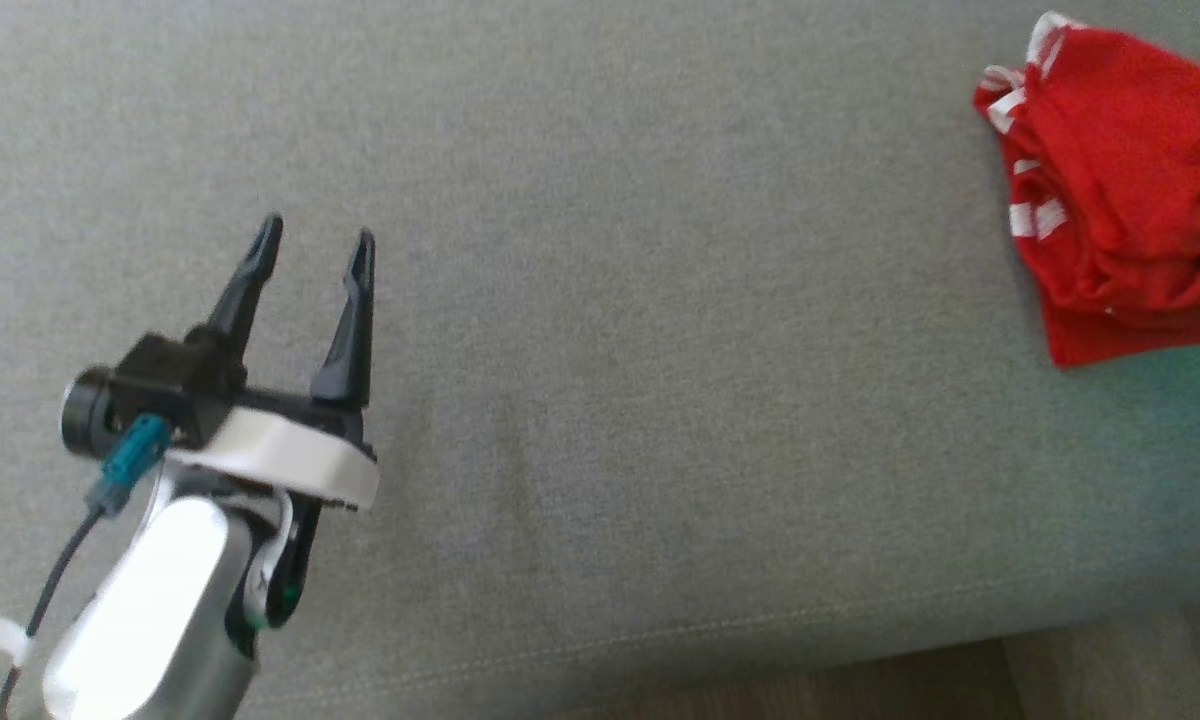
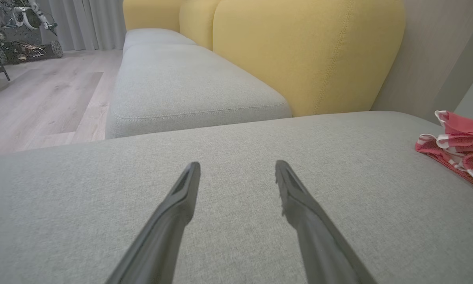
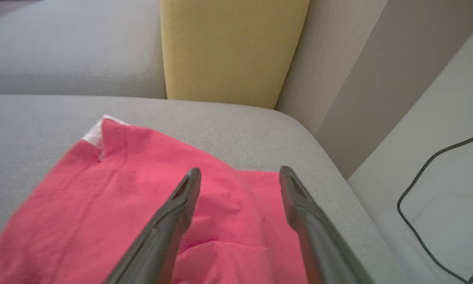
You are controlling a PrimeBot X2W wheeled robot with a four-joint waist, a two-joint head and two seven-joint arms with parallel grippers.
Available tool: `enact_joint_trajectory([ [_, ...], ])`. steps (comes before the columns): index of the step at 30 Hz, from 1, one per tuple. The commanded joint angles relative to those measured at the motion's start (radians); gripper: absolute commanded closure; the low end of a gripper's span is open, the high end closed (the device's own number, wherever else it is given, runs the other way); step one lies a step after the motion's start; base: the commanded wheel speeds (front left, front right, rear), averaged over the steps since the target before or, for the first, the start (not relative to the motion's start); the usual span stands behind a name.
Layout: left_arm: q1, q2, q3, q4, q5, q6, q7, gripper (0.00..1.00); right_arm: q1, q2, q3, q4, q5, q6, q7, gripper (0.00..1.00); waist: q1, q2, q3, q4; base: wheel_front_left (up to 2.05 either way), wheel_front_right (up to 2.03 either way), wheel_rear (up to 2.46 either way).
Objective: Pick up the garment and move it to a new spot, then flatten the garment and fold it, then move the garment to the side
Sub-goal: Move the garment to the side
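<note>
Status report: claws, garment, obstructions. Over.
Left claw open, empty, over grey cushion. Right claw open above red garment, gripping nothing. Garment lies folded at cushion's right end. No obstruction seen.

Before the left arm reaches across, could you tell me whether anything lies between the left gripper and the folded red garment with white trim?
Nothing visible does: bare grey fabric seat cushion runs from the open left gripper to the red garment with white trim.

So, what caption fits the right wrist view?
Open right gripper over the red garment on the grey sofa seat.
</note>
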Motion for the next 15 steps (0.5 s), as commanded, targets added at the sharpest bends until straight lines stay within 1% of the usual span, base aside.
enact_joint_trajectory([
  [1,0.006,0.021,0.049,-0.022,-0.007,0.007,-0.009,0.0,0.066,0.008,-0.02,-0.085,-0.007,-0.001,-0.008,0.0,-0.0001,0.0,-0.048,-0.006,0.0,0.0,0.0],
  [5,0.047,0.023,0.06,-0.023,-0.019,0.022,-0.011,0.0,0.182,0.082,-0.069,-0.274,-0.024,-0.001,0.008,0.0,-0.0001,0.0,-0.103,-0.004,0.0,0.0,0.0],
  [6,0.069,0.026,0.066,-0.027,-0.025,0.031,-0.012,0.0,0.243,0.126,-0.09,-0.372,-0.036,-0.001,0.028,0.0,-0.0001,0.0,-0.127,0.001,0.0,0.0,0.0],
  [9,0.099,0.03,0.072,-0.032,-0.034,0.042,-0.01,0.0,0.319,0.206,-0.104,-0.515,-0.051,-0.001,0.055,0.0,-0.0001,0.0,-0.159,0.012,0.0,0.0,0.0],
  [12,0.123,0.034,0.076,-0.037,-0.042,0.05,-0.01,0.0,0.372,0.286,-0.104,-0.624,-0.064,-0.001,0.075,0.0,-0.0001,0.0,-0.187,0.032,0.0,0.0,0.0],
  [15,0.145,0.036,0.078,-0.039,-0.048,0.056,-0.01,0.0,0.411,0.355,-0.076,-0.691,-0.081,-0.001,0.087,0.0,-0.0001,0.0,-0.216,0.059,0.0,0.0,0.0],
])
